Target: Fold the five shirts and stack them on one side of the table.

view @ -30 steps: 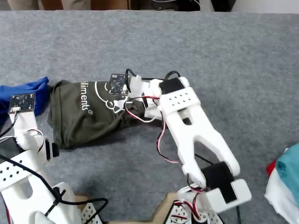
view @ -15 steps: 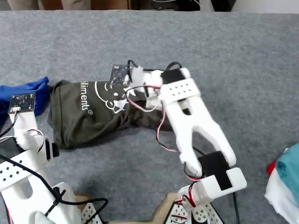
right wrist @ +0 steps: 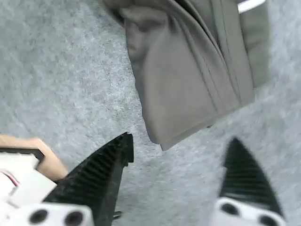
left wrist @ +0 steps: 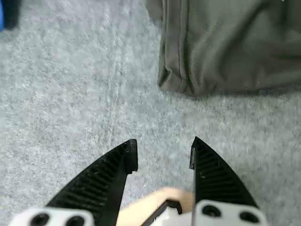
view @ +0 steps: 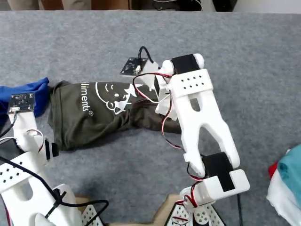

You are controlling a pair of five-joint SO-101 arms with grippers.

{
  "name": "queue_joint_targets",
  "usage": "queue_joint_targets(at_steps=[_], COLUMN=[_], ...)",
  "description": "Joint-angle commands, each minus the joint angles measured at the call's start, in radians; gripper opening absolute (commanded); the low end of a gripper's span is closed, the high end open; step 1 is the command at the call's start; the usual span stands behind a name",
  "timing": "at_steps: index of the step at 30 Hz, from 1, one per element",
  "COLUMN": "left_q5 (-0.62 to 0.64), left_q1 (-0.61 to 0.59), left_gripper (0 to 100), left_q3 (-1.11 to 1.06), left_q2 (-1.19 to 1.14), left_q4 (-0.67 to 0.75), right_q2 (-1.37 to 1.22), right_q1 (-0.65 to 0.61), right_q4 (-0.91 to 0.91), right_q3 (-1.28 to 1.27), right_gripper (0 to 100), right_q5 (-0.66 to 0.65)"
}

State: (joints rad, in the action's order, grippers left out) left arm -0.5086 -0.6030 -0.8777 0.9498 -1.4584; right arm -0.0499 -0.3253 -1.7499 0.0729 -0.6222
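Observation:
An olive shirt [view: 84, 115] with a white print lies loosely bunched on the grey table, left of centre. One sleeve [view: 150, 117] trails to the right under the right arm [view: 197, 113]. My right gripper [right wrist: 176, 157] hangs open and holds nothing, just above the hem of that sleeve [right wrist: 188, 80]. My left gripper [left wrist: 162, 155] is open over bare table, a short way from the shirt's near left corner [left wrist: 176, 82]. A blue shirt [view: 26, 92] lies at the table's left edge, touching the olive one.
A pile of teal, red and white cloth [view: 287, 181] sits at the right edge. The left arm [view: 26, 160] stands at the near left. Grey table [view: 225, 52] stretches bare across the back and the right.
The right arm has lifted and swung back and to the right, off the olive shirt's printed part. The sleeve now lies stretched out further to the right. The left arm has kept still.

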Motion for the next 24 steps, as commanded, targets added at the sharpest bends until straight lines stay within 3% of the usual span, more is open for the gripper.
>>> queue_joint_targets(at_steps=[1, 4, 16, 24], left_q5=[0.091, 0.164, 0.245, 0.242], left_q1=[0.009, 0.031, 0.17, 0.184], left_gripper=[20, 22, 24, 24], left_q3=[0.089, 0.189, 0.747, 1.046], left_q2=[-0.015, -0.122, -0.819, -1.201], left_q4=[0.049, 0.046, 0.04, 0.038], right_q2=[0.007, 0.002, -0.104, -0.438], right_q1=[0.047, 0.084, 0.116, 0.209], right_q4=[-0.018, -0.009, 0.12, 0.041], right_q3=[0.022, 0.024, 0.219, 0.647], right_gripper=[13.8, 7.3, 8.7, 8.7], right_q5=[0.117, 0.146, 0.155, 0.155])
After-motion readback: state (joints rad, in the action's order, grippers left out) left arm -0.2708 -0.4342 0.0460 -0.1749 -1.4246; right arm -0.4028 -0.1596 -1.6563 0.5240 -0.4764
